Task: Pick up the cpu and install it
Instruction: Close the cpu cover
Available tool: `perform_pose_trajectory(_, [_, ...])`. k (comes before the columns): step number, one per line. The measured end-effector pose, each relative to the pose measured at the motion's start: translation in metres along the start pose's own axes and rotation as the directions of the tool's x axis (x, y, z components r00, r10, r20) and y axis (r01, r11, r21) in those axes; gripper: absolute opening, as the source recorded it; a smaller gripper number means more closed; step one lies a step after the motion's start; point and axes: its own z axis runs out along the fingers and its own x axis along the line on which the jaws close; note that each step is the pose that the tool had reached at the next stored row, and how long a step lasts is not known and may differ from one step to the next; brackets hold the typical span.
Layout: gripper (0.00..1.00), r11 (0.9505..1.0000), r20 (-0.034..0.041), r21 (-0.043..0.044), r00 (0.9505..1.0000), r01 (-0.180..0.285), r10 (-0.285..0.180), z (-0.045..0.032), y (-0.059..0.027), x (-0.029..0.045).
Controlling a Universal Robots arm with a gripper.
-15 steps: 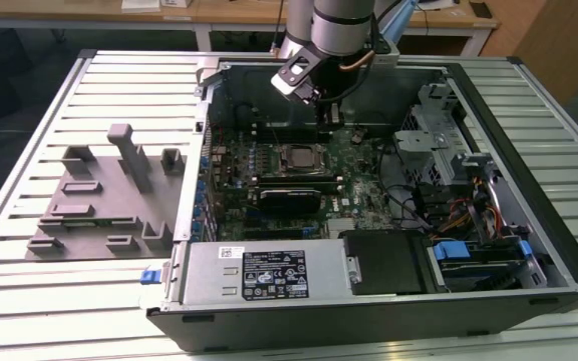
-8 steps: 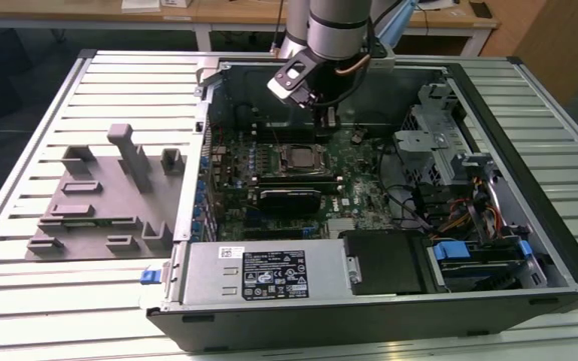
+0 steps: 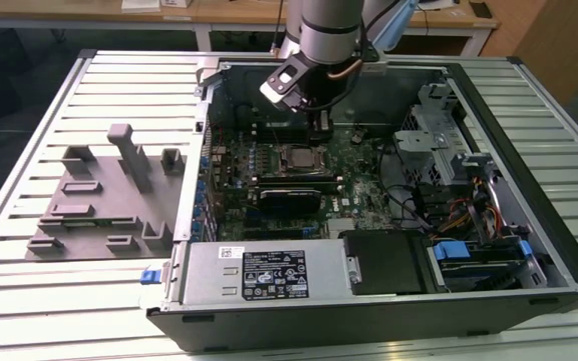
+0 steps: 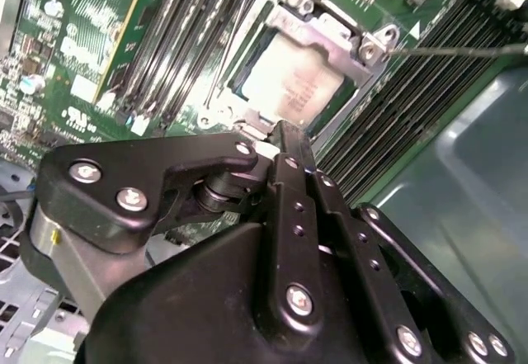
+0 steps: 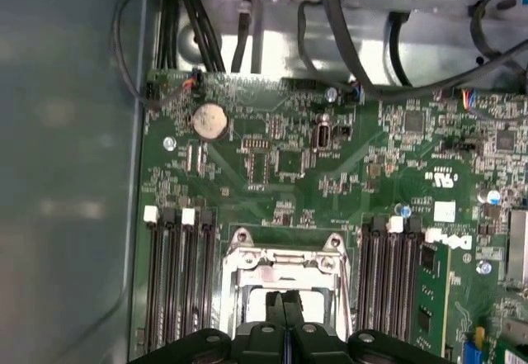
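slatted metal bench (image 3: 58,301) in the exterior view, desks behind it. one open computer case (image 3: 319,327) lying on its side, from the bench's middle to the edge on the exterior view's right. one grey tray (image 3: 78,218) near the edge on the exterior view's left, well apart from the work. one arm (image 3: 330,30) reaching down into the case, with one gripper (image 3: 317,137) over the middle of the motherboard (image 3: 369,197). one cpu (image 3: 296,157) lying flat in the socket, close under the fingertips.

second wrist view: cpu (image 4: 290,83) seated inside the metal socket frame (image 4: 334,35), silver top up. square, so no long axis to favour. gripper (image 4: 285,133) with jaws pressed together and nothing between them, tips at the near edge of the frame, cpu straight ahead of the tips. touching or hovering: cannot tell. two banks of memory slots (image 4: 186,42), one along each side of the socket.

first wrist view: gripper (image 5: 285,302) closed to a thin dark seam, lined up on the centre of the frame. pale strips of cpu (image 5: 259,308) showing on either side of the tips, so directly beneath them. one coin battery (image 5: 209,120) toward the board's far edge, black cables (image 5: 363,42) beyond it. judged from this: cpu already in its seat, not in the grip.
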Motion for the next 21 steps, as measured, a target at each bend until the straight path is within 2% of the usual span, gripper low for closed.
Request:
perform_pose_trajectory(8, [0.11, 1.0000, 0.0000, 0.0000, 1.0000, 0.000, 0.000, 0.0053, -0.0129, 0.0005])
perform_pose_trajectory(16, [0.11, 1.0000, 0.0001, 0.0000, 1.0000, 0.001, -0.001, 0.0100, -0.0169, 0.0007])
perform_pose_trajectory(21, [0.11, 0.9978, 0.0000, -0.0014, 0.9978, 0.066, -0.066, 0.0101, -0.0169, 0.0007])
